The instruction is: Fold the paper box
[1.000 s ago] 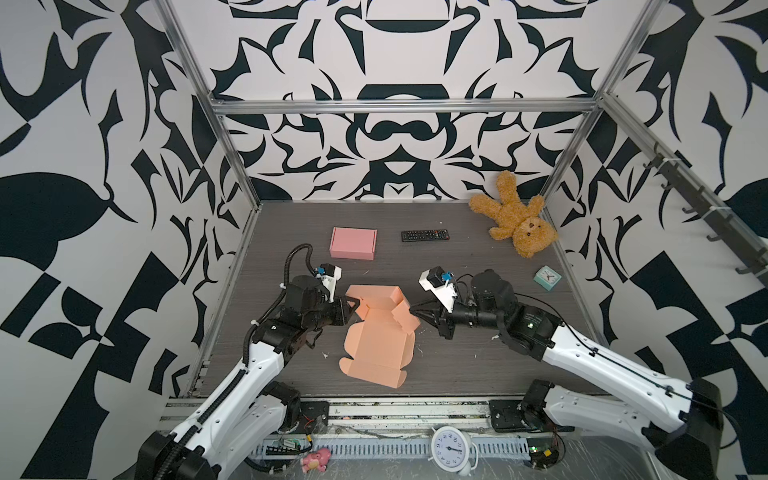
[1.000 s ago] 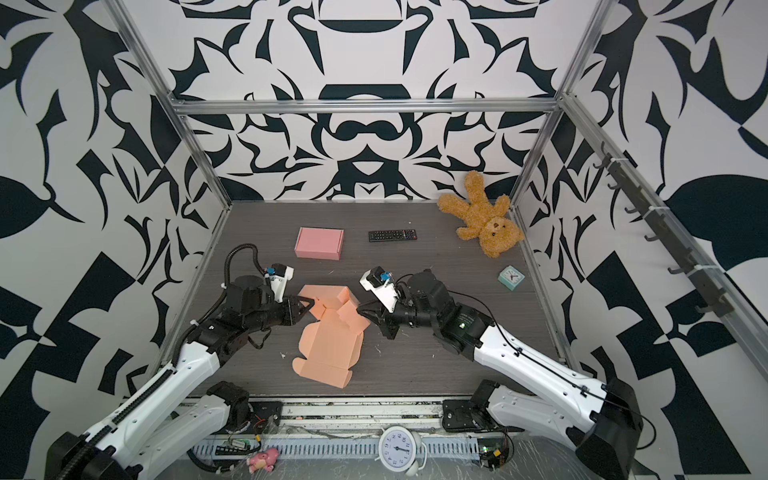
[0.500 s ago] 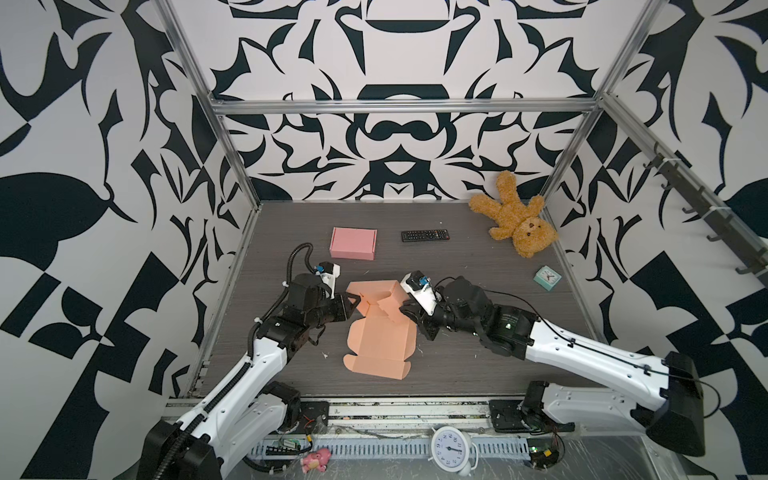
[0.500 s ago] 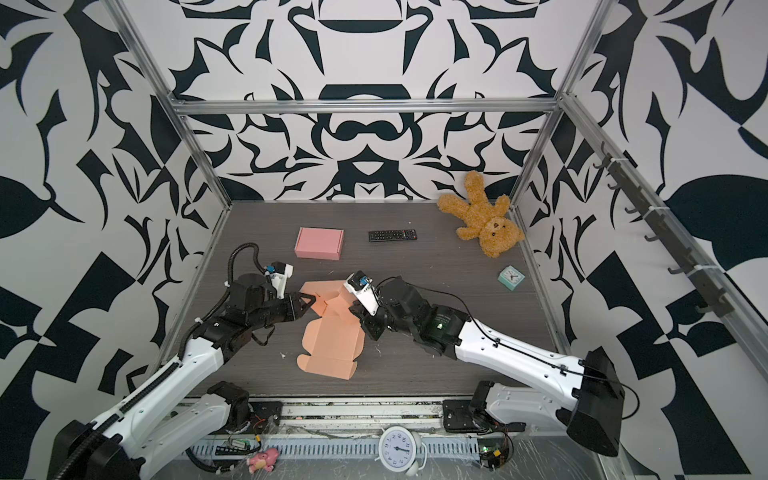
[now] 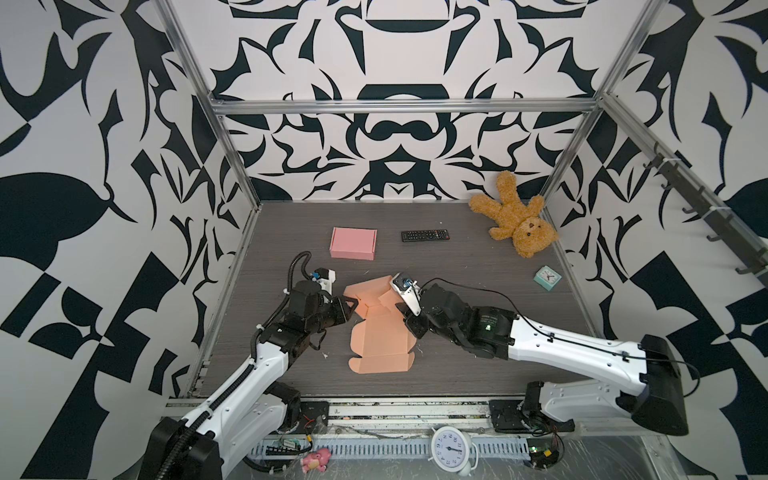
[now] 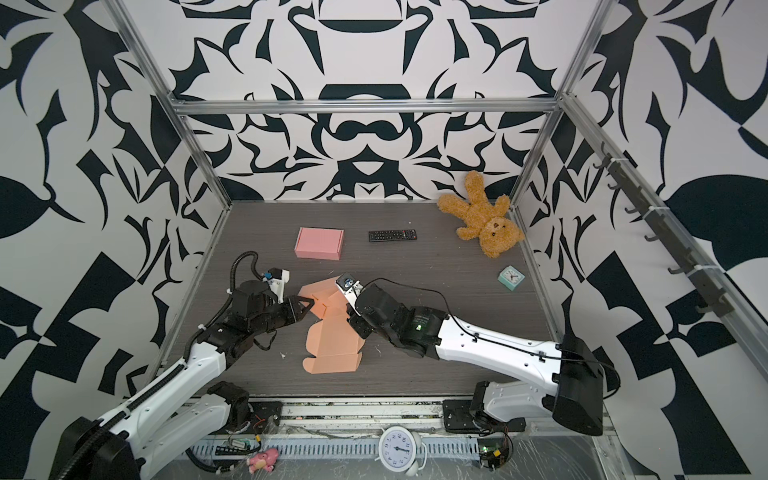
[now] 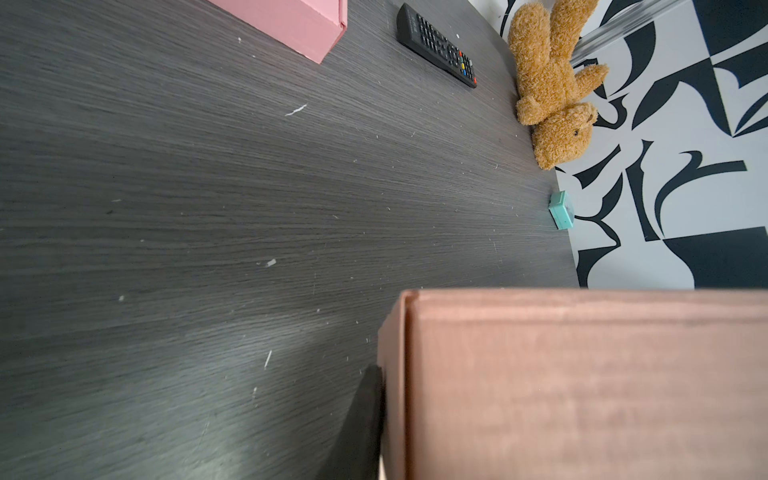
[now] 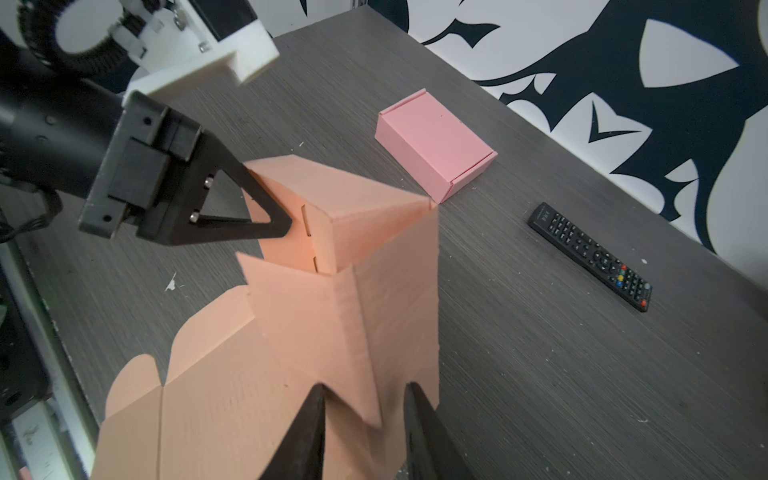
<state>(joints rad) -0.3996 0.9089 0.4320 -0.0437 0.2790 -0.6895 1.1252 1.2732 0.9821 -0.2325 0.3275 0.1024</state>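
The orange paper box (image 5: 380, 340) (image 6: 332, 345) lies mid-table, partly folded, its far walls raised and its near panel flat. My left gripper (image 5: 353, 305) (image 6: 309, 305) is shut on the raised wall at the box's far left corner. The right wrist view shows that left gripper (image 8: 286, 224) pinching the wall edge. In the left wrist view one finger (image 7: 361, 428) presses against the box wall (image 7: 582, 386). My right gripper (image 5: 409, 322) (image 8: 365, 386) is open at the box's right side. Its jaws stand apart on either side of a pointed side flap (image 8: 357, 374).
A closed pink box (image 5: 353, 243) and a black remote (image 5: 425, 235) lie at the back. A teddy bear (image 5: 517, 220) sits in the back right corner. A mint clock (image 5: 547, 278) stands near the right wall. A white alarm clock (image 5: 451, 449) stands below the front rail.
My right arm has moved left up to the box's right side and its jaws have opened around a flap. The left gripper keeps its hold.
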